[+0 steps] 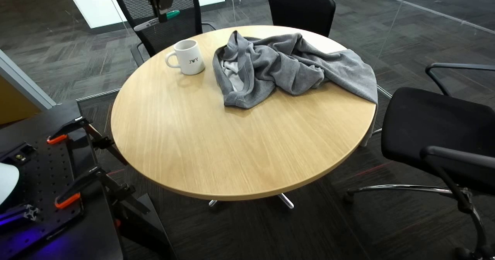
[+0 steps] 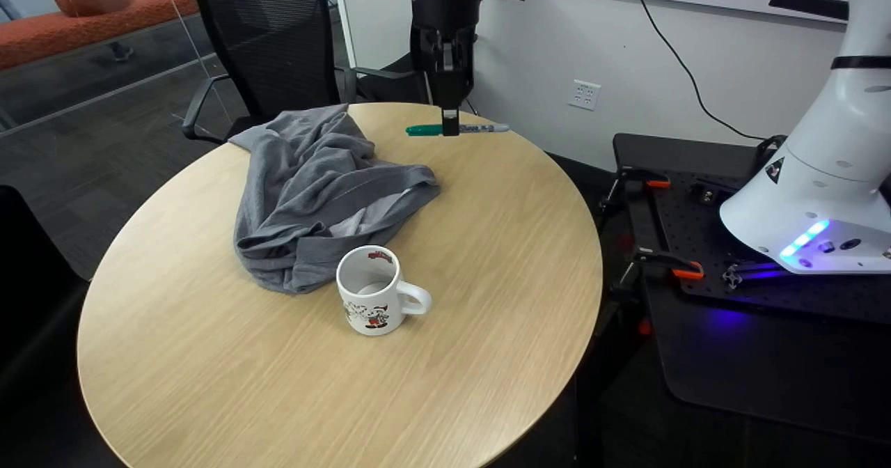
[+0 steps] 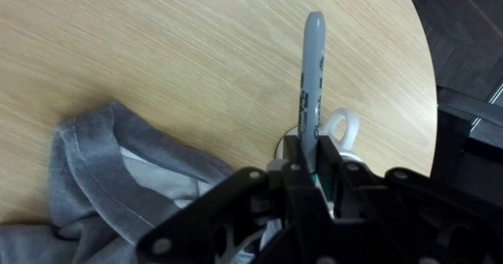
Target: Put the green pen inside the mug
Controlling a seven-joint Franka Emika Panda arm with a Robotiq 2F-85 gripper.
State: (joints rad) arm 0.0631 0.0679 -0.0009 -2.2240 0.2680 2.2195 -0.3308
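gripper (image 3: 307, 148) is clamped on the green pen (image 2: 480, 128), fingers (image 3: 290, 150) pinching it partway along. gray barrel (image 3: 313, 59) with black print out one side, green cap (image 2: 424, 130) out the other (wrist view shows just a sliver of green). pen is up in the air above the round wood table (image 1: 232, 144), roughly level in an exterior view, outside the mug (image 1: 188, 55). mug is white with "joy" on it, upright, mouth up on the tabletop; in the wrist view gripper and pen cover part of it, handle (image 3: 353, 127) showing. rumpled gray cloth (image 1: 278, 62) just beside the mug, a gap between them in an exterior view, one end over the table edge. past that: white robot base (image 2: 821, 196) on a black stand (image 2: 731, 370), orange-tipped clamps (image 2: 688, 271) on its edge. black chairs (image 1: 301, 10) around the table. farthest back, pale wall (image 2: 543, 64) with an outlet (image 2: 585, 95).
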